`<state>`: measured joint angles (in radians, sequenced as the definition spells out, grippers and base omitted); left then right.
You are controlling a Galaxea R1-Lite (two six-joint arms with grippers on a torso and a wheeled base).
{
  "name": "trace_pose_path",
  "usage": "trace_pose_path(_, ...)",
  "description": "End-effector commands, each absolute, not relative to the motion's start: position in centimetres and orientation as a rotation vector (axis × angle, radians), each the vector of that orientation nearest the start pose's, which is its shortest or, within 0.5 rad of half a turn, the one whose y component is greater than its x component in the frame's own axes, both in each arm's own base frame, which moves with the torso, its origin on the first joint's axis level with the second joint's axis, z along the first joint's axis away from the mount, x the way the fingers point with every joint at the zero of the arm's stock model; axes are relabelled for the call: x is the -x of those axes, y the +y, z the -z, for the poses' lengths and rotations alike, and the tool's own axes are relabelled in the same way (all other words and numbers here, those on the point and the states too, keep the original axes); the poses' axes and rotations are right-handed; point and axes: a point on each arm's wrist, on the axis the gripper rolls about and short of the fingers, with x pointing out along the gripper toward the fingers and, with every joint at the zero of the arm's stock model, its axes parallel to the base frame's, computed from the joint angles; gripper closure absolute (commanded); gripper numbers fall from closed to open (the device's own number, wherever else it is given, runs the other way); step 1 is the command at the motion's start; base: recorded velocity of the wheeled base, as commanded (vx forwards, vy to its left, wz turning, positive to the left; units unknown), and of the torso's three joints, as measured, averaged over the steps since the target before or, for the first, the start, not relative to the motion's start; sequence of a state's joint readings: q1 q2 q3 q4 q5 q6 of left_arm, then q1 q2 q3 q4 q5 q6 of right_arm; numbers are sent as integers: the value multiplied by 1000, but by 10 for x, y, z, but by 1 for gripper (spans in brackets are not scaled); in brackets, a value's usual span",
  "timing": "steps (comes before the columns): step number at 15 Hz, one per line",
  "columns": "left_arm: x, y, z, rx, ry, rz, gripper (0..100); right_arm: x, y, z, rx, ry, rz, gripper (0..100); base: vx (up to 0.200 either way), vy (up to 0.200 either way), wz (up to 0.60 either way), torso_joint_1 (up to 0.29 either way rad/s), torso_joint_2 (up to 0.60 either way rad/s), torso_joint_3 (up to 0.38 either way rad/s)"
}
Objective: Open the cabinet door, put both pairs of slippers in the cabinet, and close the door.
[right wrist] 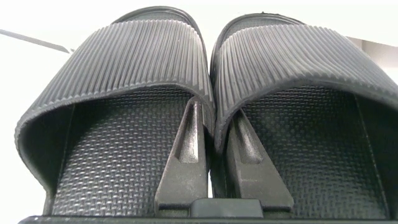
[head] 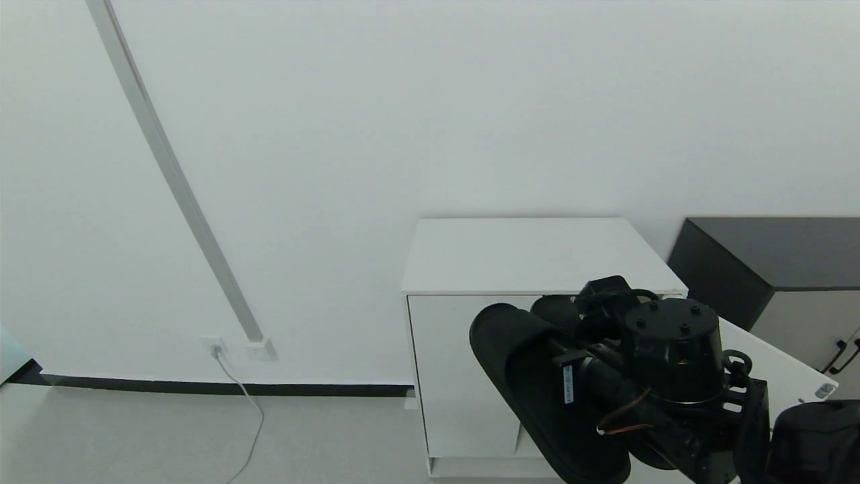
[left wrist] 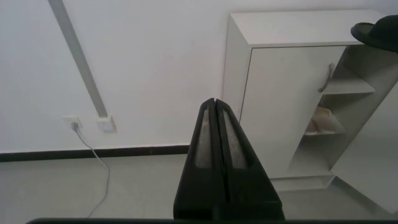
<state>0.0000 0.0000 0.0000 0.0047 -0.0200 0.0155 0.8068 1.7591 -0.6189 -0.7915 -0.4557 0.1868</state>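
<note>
Black and ribbed, side by side: pinches the slippers (right wrist: 124,74) (head: 537,403) by their touching inner edges with the right tool (right wrist: 216,115). Holds them up before the white cabinet (head: 531,255) (left wrist: 273,106), near its top, in front of the open right half. Has the door (head: 793,370) swung out to the right. Finds a pale pair (left wrist: 323,119) lying on a shelf (left wrist: 339,132) inside. Has the left tool (left wrist: 215,106) pressed together, well left of the cabinet.

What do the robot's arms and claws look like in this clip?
Right arm is black, with a round screw-topped wrist housing, a thin orange cable and a small white label. Left claw has two long black fingers with grey inner pads, tapering to the tip. Right claw has dark, tapered, grooved fingers.
</note>
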Motion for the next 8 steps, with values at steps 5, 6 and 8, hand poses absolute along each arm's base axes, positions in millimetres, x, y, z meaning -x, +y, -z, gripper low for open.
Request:
trace_pose_path(5,23,0,-75,-14,6,20,100,-210,205,-128,34,328,-317,100,0,-160,0,0,0,-1)
trace_pose_path(6,23,0,-75,-14,6,20,100,-210,205,-128,34,328,-317,100,0,-200,0,-2,7,-2)
trace_pose_path(8,23,0,-75,-14,4,20,100,-210,205,-128,35,329,-314,100,0,-200,0,7,2,2)
